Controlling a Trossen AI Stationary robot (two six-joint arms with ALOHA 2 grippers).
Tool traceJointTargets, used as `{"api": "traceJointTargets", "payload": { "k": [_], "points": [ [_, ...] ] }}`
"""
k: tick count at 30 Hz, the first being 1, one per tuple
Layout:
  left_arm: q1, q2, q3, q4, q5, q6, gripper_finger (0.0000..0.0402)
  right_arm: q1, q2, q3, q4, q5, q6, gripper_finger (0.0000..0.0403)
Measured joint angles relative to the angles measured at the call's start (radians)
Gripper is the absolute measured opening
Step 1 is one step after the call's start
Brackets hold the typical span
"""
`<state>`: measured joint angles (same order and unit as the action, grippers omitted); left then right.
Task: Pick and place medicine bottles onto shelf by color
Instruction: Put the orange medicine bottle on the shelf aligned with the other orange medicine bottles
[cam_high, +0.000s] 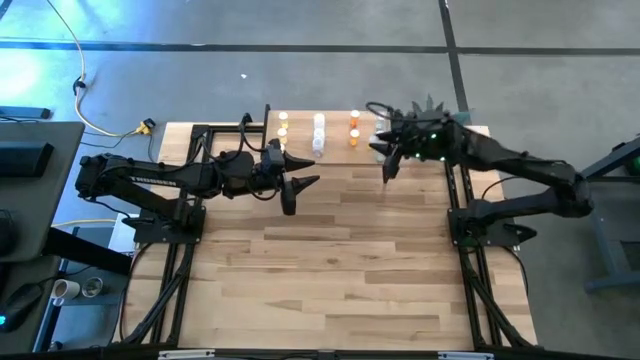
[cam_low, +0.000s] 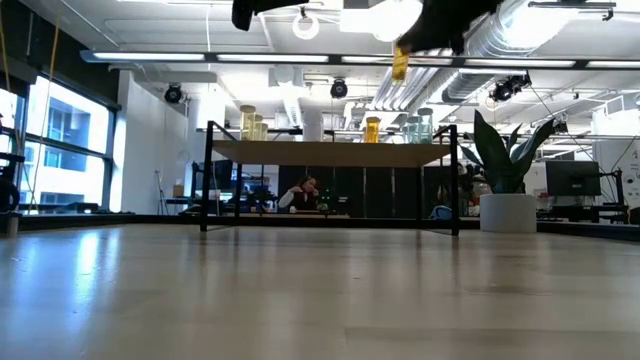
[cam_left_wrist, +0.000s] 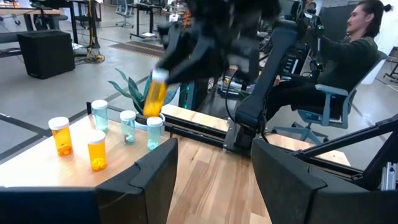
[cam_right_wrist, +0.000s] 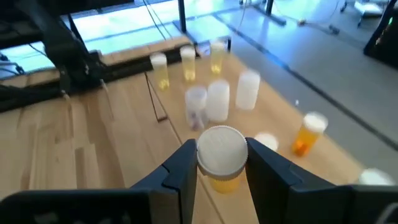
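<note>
on the shelf (cam_high: 335, 125): bottles already stand in colour columns, yellow bottles (cam_high: 282, 128) left, white bottles (cam_high: 319, 132) middle, orange bottles (cam_high: 354, 128) right, pale green ones beyond.
left gripper (cam_high: 303, 187): waiting just in front of the shelf, fingers apart, holding nothing.
right gripper (cam_right_wrist: 221, 163): above the shelf's right part, clamped on 1 orange bottle (cam_right_wrist: 221, 155).
progress: judged mostly done; the held bottle still needs setting down.

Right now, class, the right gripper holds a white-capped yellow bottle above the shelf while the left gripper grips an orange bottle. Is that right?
Both parts are wrong. The left gripper grips nothing: the left wrist view shows its fingers apart and empty. The right gripper holds a white-capped orange bottle above the shelf.
</note>
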<state>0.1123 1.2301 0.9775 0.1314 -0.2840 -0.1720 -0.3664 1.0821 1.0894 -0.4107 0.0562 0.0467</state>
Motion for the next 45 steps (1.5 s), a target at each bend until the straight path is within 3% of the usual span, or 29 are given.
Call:
{"api": "traceJointTargets", "payload": {
  "k": [6,15,26,45],
  "points": [
    [0.000,0.000,0.000,0.000,0.000,0.000,0.0195,0.000,0.070,-0.079,0.090,0.000,0.051,0.0105],
    [0.000,0.000,0.000,0.000,0.000,-0.001,0.0195,0.020,0.224,0.034,0.089,0.000,-0.029,0.0105],
    [0.000,0.000,0.000,0.000,0.000,-0.007,0.0195,0.019,0.324,0.037,0.058,0.016,-0.055,0.0105],
    [0.000,0.000,0.000,-0.011,0.000,0.037,0.0195,0.013,0.335,0.038,-0.002,0.071,-0.021,0.0105]
  ]
}}
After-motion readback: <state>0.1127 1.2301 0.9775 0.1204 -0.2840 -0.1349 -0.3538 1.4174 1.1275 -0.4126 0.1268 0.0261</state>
